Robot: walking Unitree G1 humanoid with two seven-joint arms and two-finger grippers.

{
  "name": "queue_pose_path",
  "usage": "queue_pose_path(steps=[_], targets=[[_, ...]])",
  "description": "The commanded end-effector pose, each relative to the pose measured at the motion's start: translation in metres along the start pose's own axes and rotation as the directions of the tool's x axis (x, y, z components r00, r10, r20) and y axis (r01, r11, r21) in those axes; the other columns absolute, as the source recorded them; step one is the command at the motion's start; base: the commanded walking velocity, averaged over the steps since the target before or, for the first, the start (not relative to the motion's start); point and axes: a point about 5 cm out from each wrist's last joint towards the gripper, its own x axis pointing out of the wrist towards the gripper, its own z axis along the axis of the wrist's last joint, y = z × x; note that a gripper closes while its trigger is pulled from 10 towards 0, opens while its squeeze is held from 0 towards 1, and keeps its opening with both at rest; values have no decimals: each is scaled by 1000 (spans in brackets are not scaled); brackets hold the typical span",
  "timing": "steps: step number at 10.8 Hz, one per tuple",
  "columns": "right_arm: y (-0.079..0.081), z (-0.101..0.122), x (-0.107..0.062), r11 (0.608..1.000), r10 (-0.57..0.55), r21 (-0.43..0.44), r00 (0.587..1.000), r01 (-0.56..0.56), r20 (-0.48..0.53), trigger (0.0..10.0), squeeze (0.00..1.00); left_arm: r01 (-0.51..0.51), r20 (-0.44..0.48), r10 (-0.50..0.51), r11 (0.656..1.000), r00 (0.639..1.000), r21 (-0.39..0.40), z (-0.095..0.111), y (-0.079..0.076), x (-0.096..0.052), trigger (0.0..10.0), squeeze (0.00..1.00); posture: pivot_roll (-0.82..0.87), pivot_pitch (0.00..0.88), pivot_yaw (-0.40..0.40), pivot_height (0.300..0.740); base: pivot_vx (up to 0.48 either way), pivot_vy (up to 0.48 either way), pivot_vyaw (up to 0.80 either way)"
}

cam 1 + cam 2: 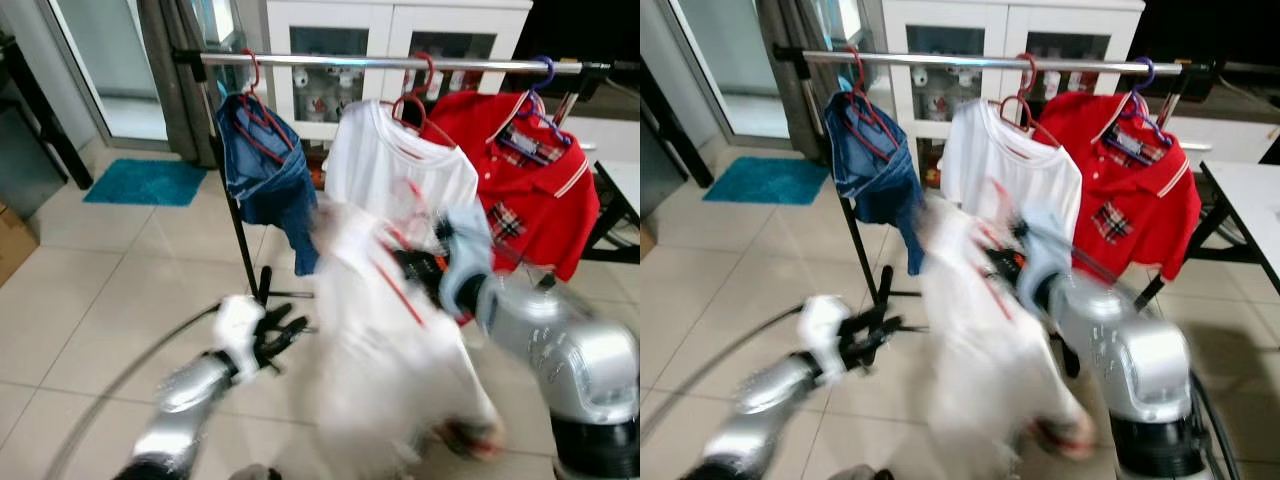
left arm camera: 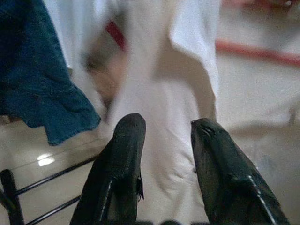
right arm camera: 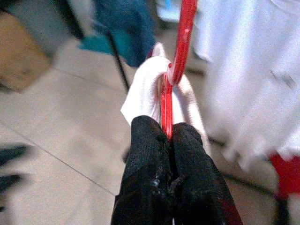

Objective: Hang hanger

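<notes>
A polished metal clothes rail (image 1: 400, 63) on a black frame is seen across the upper scene, over glossy pale floor tiles (image 1: 120, 290). Three garments are hung from it on thin hooks: a crumpled blue denim piece (image 1: 265, 175) at the robot's left, a smooth white T-shirt (image 1: 395, 160) in the middle, and a red polo shirt with a tartan placket (image 1: 520, 170) at the right. An open stretch of rail is left between the denim and the T-shirt.

Below the rail, in front of the hung T-shirt, a soft white garment on a thin red plastic hanger (image 3: 177, 61) is carried, heavily blurred. The right gripper (image 3: 169, 129) is closed tightly on the hanger's neck, with white collar fabric bunched just above its black fingers (image 3: 145, 154).

The left gripper (image 2: 166, 133) is held low beside the white cloth, its two fingers parted and nothing between them. A teal mat (image 1: 145, 182) lies well apart on the floor.
</notes>
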Motion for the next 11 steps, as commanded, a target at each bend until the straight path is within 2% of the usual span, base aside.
queue_pose_path(steps=[1, 2, 3, 4, 5, 6, 7, 8, 9, 10, 11], targets=[[-8, 3, -1, 998, -58, -2, 997, 58, 43, 0, 0, -19, 45, 19, 1000, 999, -15, 14, 3, -6, 10000, 1000, -114, 1, 63, 740, 0, 0, 0], [-16, -10, 0, 993, -117, 35, 992, 115, 57, 0, 0, -109, 64, 111, 993, 992, -34, 28, 12, -20, 10000, 1000, -101, 0, 79, 740, 0, 0, 0], [-19, -18, 1, 987, -148, 77, 985, 141, 93, 0, 0, -188, 90, 193, 980, 977, -58, 39, 18, -23, 10000, 776, -96, 0, 85, 740, 0, 0, 0], [-24, -43, 2, 961, -244, 163, 960, 222, 134, 8471, 0, -301, 172, 308, 951, 936, -66, 60, 23, -21, 10000, 0, -88, 0, 96, 740, 0, 0, 0], [-26, -62, 1, 938, -287, 227, 955, 264, 79, 10000, 0, -355, 153, 362, 932, 920, -72, 58, 25, -19, 10000, 0, -80, 0, 93, 740, 0, 0, 0], [-21, -67, -2, 945, -269, 222, 956, 239, 116, 10000, 0, -416, 126, 422, 906, 898, -73, 51, 24, -18, 10000, 0, -88, 6, 100, 740, 0, 0, 0], [-16, -69, -2, 965, -232, 165, 960, 206, 159, 10000, 0, -453, 115, 456, 890, 883, -50, 48, 22, -16, 10000, 0, -90, 4, 98, 740, 300, 0, 0], [-11, -70, -3, 970, -218, 155, 953, 188, 210, 10000, 0, -452, 113, 449, 892, 886, -2, 48, 19, -16, 10000, 0, -93, 0, 98, 740, 394, 0, 0], [-13, -74, 2, 960, -248, 190, 943, 207, 222, 10000, 0, -467, 78, 466, 884, 882, -5, 41, 22, -14, 10000, 0, -95, 22, 121, 740, 480, 0, 0], [-12, -74, 2, 963, -246, 172, 941, 209, 233, 10000, 0, -470, 47, 469, 882, 882, 19, 37, 22, -12, 10000, 0, -92, 16, 113, 740, 439, 0, 0], [-6, -67, 3, 972, -212, 155, 937, 175, 277, 10000, 0, -477, 68, 474, 879, 878, 28, 43, 22, -11, 10000, 0, -86, 32, 110, 740, 431, 0, 0]])
